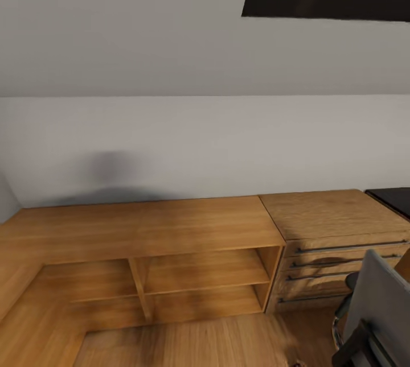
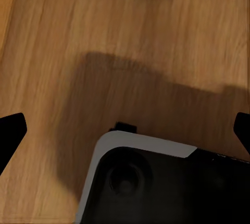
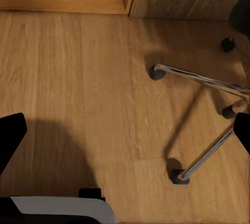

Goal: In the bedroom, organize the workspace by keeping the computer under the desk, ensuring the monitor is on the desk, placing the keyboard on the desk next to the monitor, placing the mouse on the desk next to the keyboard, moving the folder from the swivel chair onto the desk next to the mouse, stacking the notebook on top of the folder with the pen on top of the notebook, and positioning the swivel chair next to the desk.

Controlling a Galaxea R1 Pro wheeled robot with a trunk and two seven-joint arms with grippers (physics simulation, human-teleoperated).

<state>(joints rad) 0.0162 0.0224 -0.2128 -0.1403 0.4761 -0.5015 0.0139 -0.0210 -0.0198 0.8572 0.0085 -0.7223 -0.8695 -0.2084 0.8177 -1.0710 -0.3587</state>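
grey swivel chair [image 1: 378, 304] upright beside wooden dresser [image 1: 336, 242], black desk [image 1: 393, 199] corner

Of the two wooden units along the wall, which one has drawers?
The dresser beside the swivel chair: its front shows drawers with dark bar handles. The longer shelf unit beside it has open compartments instead.

swivel chair [image 1: 378, 310] cut by frame edge, desk [image 1: 393, 199] corner cropped

left gripper [image 2: 125, 130]: black fingertips | base [image 2: 156, 187]: black, white-edged, rounded corner
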